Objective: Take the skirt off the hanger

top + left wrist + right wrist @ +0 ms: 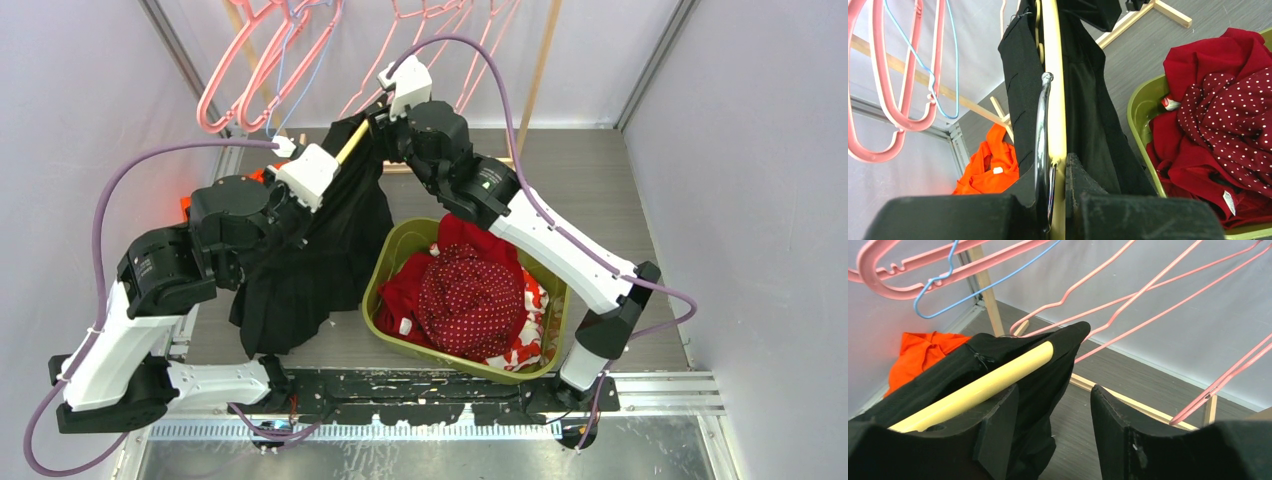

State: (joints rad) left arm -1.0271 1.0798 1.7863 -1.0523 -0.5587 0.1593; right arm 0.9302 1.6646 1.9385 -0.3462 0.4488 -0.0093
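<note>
Nearest, the left pincer (1060,200) is clamped on the cream hanger (1054,75) by its chrome hook (1042,130), holding it steady above the counter (600,170); the black skirt (330,240) hangs from it beside the green bin (375,285). Farther back, the right pincer (1053,397) stands open at the hanger's tip, likely ready to pull fabric off

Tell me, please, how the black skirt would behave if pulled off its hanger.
Probably floppy: the black skirt hangs in loose folds from the hanger. It looks light for its size, and may slide easily along that smooth bar.
</note>
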